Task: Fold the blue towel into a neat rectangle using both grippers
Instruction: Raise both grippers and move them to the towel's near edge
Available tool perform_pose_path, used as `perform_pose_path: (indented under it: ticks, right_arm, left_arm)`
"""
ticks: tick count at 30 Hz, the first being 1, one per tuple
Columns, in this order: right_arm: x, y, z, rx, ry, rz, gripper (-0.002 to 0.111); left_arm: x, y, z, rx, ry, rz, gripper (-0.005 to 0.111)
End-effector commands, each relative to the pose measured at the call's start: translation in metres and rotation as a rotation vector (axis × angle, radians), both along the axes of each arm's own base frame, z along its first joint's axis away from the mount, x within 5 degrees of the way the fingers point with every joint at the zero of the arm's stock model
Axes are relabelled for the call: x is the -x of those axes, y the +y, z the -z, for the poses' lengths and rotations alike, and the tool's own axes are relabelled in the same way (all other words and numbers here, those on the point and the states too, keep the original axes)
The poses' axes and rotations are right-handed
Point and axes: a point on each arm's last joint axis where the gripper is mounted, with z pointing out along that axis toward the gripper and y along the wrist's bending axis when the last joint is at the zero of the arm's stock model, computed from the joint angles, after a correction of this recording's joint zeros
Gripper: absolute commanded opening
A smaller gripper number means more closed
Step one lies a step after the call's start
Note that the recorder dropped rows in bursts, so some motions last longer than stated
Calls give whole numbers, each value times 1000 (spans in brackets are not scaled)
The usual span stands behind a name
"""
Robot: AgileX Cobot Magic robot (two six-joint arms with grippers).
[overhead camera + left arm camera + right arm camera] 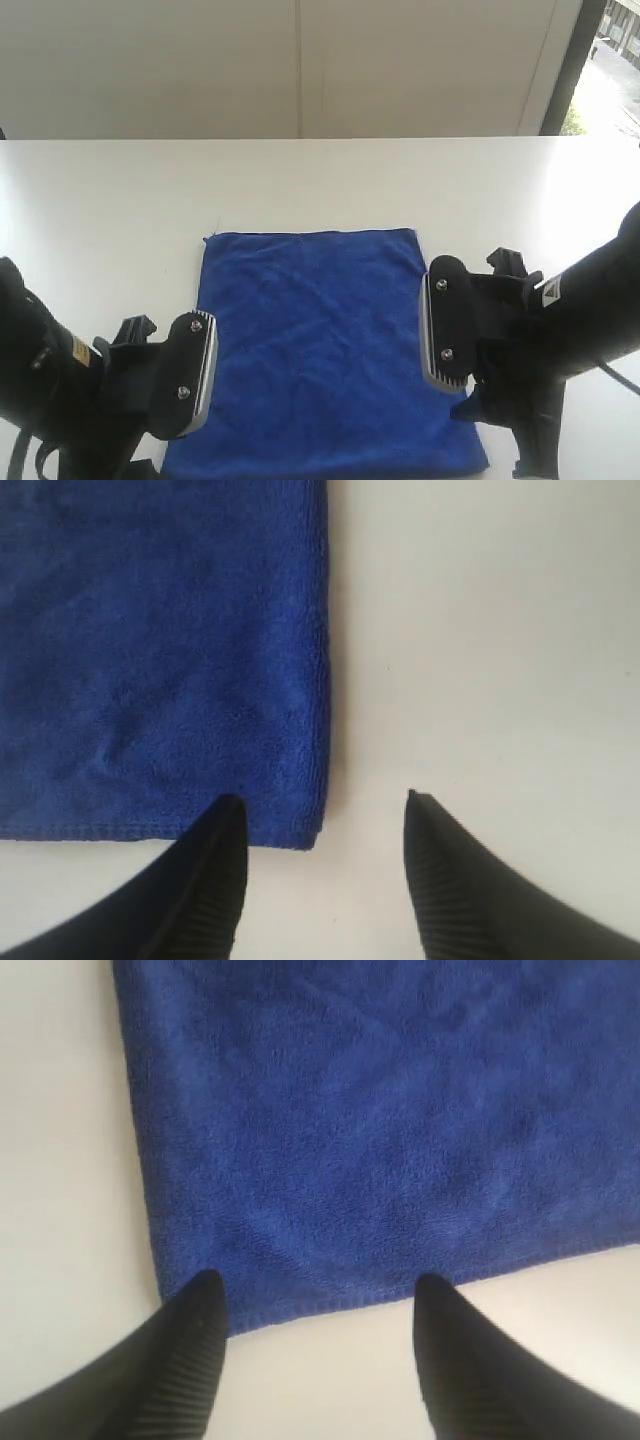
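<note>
The blue towel (318,340) lies spread flat on the white table (320,185); a few soft creases cross it. My left gripper (320,798) is open at the towel's near left corner (305,835). One fingertip (228,810) overlaps the towel's edge and the other stands over bare table. My right gripper (318,1280) is open at the towel's right side, and its two fingertips (205,1285) reach the hem (320,1305) close to a corner. Nothing is gripped by either one. In the exterior view both wrists (185,375) hide part of the fingers.
The white table runs back to a pale wall (300,60). A window strip (610,50) shows at the far right. Bare tabletop surrounds the towel behind it and on both sides. The towel's near edge sits close to the bottom of the exterior view.
</note>
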Motion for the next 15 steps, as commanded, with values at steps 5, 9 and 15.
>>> perform_pose_path:
  ticks: [5, 9, 15]
  right_arm:
    - [-4, 6, 25, 68, 41, -80, 51]
    - [-9, 7, 36, 84, 57, -85, 51]
    - [-11, 8, 44, 100, 84, -106, 51]
  left_arm:
    - [-5, -2, 22, -48, 23, -7, 54]
    - [-7, -3, 25, -51, 16, -11, 54]
    - [-8, -4, 30, -65, 21, 13, 54]
